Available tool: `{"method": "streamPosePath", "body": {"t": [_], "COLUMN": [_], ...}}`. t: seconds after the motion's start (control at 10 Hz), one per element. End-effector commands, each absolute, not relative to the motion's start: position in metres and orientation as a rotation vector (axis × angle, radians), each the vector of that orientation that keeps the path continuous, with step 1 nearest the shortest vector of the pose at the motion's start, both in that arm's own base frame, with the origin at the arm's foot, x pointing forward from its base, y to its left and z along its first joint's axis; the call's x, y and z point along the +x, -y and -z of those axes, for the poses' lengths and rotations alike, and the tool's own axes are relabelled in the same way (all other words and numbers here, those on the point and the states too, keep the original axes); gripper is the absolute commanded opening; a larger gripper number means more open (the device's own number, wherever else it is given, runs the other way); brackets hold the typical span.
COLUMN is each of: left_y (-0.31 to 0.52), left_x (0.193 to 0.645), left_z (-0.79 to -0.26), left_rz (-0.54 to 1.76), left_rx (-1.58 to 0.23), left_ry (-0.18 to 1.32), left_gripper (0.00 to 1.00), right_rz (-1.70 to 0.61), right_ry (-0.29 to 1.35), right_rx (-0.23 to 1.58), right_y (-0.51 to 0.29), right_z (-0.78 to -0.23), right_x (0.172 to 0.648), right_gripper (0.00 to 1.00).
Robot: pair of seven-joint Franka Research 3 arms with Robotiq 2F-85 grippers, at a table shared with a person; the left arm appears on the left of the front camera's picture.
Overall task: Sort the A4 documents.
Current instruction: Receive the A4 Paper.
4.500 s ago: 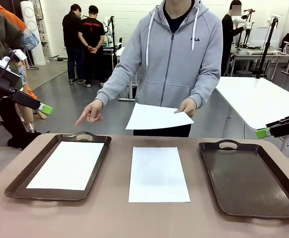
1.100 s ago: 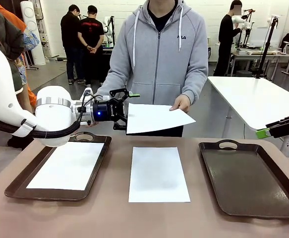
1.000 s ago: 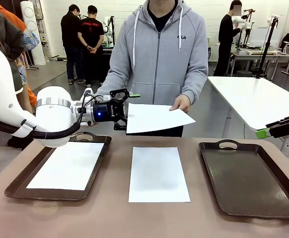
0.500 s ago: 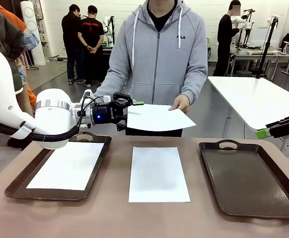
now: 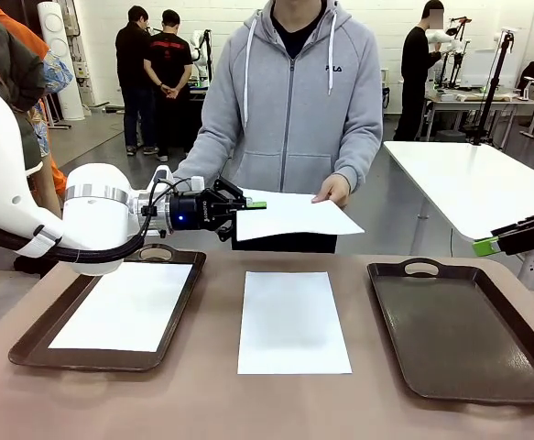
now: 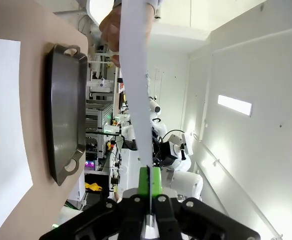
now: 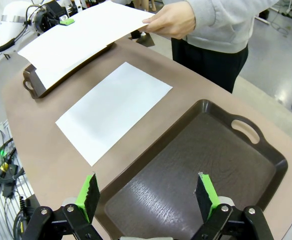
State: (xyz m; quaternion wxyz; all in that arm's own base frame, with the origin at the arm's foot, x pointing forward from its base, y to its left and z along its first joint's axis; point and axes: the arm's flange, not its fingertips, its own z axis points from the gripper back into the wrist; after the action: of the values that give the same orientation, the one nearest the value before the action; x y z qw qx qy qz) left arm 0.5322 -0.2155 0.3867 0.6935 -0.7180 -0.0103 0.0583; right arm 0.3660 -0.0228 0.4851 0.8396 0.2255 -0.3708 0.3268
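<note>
We see the left jaws clenched on one edge of the held A4 sheet (image 5: 294,215), which is up in the air. At the end of the sheet far from those jaws, the person's hand (image 5: 333,191) pinches a corner. Below the left jaws is the left tray (image 5: 45,321) with a second sheet (image 5: 125,305) in it. Further out, a loose sheet (image 5: 294,321) lies on the surface (image 5: 202,403). The right jaws are released above the empty right tray (image 5: 468,330). We judge this a handover. Hold the pinch firm, wait for the hand to let go, then carry level and slow, since thin paper droops and tears.
</note>
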Motion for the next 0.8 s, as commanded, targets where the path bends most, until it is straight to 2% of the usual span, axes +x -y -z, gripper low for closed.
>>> {"method": "streamPosePath", "body": {"t": [0.0,0.4,0.5,0.7], "left_y": [0.2135,0.2113,0.2111,0.2121], "left_x": [0.5304,0.531,0.5331,0.5328], "left_z": [-0.3874,-0.389,-0.3884,-0.3873], "left_rz": [-0.106,-0.102,-0.133,-0.121], "left_rx": [-1.574,-1.561,-1.53,-1.583], "left_ry": [0.056,0.062,0.011,0.034], "left_gripper": [0.0,0.0,0.0,0.0], "right_rz": [-0.699,-0.699,-0.699,-0.699], "right_ry": [0.802,0.802,0.802,0.802], "right_rx": [0.496,0.496,0.496,0.496], "right_y": [0.0227,0.0227,0.0227,0.0227], "right_z": [-0.4818,-0.4818,-0.4818,-0.4818], "right_x": [0.3695,0.3695,0.3695,0.3695], "right_gripper": [1.0,1.0,1.0,1.0]}}
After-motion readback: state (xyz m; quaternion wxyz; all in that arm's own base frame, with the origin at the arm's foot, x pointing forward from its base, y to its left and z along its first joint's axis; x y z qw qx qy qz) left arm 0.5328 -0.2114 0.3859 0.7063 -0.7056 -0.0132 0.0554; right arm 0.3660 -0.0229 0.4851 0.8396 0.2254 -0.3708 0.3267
